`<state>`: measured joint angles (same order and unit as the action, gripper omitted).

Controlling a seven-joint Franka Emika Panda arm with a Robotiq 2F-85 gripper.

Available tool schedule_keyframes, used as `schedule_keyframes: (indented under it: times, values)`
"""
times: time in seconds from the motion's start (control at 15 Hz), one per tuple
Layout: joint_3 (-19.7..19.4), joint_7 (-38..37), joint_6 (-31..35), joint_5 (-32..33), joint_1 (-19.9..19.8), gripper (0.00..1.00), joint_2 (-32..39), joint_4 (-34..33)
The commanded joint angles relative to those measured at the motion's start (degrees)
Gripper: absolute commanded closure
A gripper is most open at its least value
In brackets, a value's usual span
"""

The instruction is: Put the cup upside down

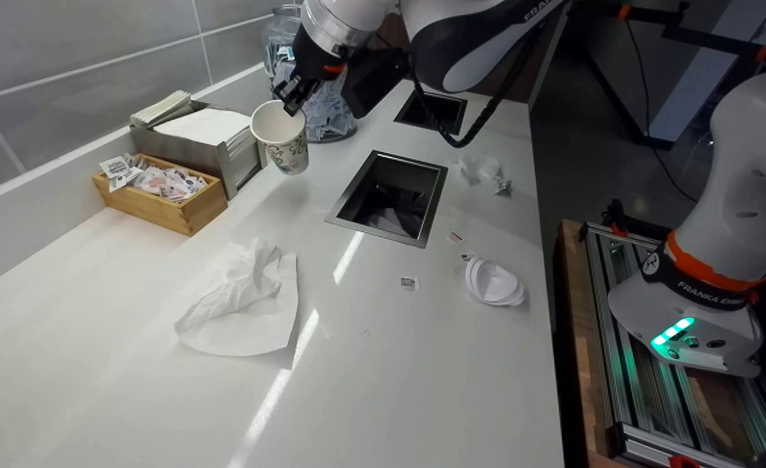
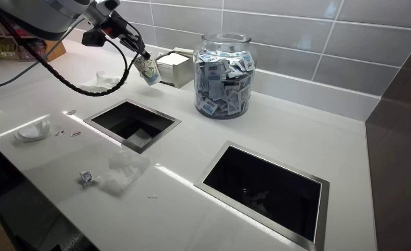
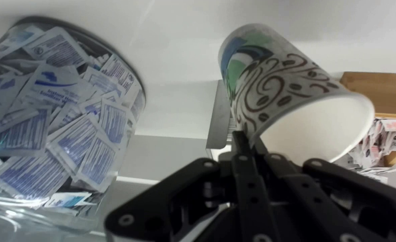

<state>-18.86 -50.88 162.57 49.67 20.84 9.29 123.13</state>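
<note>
The cup is a tapered paper cup with a printed brown swirl and green-blue pattern. It shows in both exterior views [image 1: 288, 155] [image 2: 149, 72] and in the wrist view [image 3: 268, 77]. My gripper [image 1: 290, 104] is shut on the cup's rim, one finger inside the wall and one outside. The gripper also shows in an exterior view [image 2: 144, 54] and in the wrist view [image 3: 251, 143]. The cup hangs above the counter, mouth up and tilted, its base lower than its rim. Part of the rim is hidden behind the fingertips.
A large glass jar [image 2: 224, 80] of packets and a napkin holder [image 1: 230, 159] stand by the wall beside the cup. A wooden box [image 1: 194, 211] holds packets. Two square bin openings [image 1: 339, 214] [image 2: 208, 174] cut the counter. A crumpled napkin [image 1: 246, 305] and white lids [image 1: 494, 284] lie there.
</note>
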Motion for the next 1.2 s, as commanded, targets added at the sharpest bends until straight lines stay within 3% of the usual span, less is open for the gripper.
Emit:
schedule_keyframes:
  times: [0.0,0.07,0.4,1.13]
  values:
    - [-0.2,-7.2,-4.1,7.2,3.3,0.99,0.2,0.4]
    - [-0.5,-5.0,-2.4,5.7,1.8,0.96,0.0,-0.4]
    - [-0.1,-5.5,-3.0,5.8,3.0,0.99,0.5,0.0]
    - [0.3,-15.6,-15.2,24.8,8.8,0.99,1.6,0.2]
